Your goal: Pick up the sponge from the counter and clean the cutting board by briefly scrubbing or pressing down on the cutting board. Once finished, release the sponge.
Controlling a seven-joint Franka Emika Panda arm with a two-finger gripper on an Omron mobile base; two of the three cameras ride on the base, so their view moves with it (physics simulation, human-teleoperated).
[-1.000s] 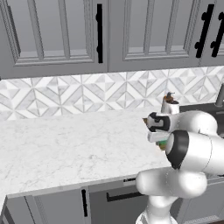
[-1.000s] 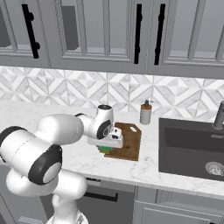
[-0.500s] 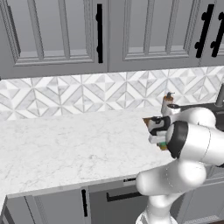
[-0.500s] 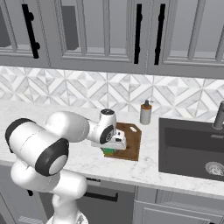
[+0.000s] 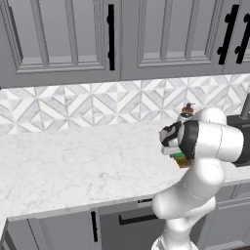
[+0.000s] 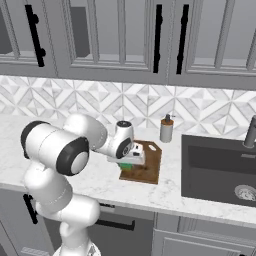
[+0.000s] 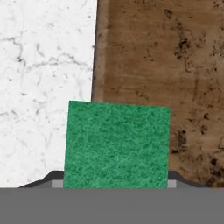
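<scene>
The green sponge [image 7: 117, 144] sits between my fingertips [image 7: 53, 178], and my gripper [image 7: 114, 180] is shut on it. It hangs low over the left edge of the dark brown cutting board [image 7: 166, 57], partly above the white marble counter [image 7: 43, 65]. In the right base view the gripper [image 6: 132, 159] holds the sponge [image 6: 127, 166] at the near left corner of the cutting board [image 6: 151, 161]. In the left base view the gripper [image 5: 172, 144] and sponge [image 5: 179, 156] are half hidden behind my forearm. Whether the sponge touches the board, I cannot tell.
A soap bottle [image 6: 166, 130] stands behind the board near the tiled wall. A dark sink [image 6: 220, 167] with a faucet [image 6: 250, 132] lies to the right. The counter [image 5: 73, 166] stretches wide to the left. Grey cabinets hang overhead.
My arm's elbow has swung up and over, and the hand with the sponge has edged slightly right onto the board's corner. The board and bottle have not moved.
</scene>
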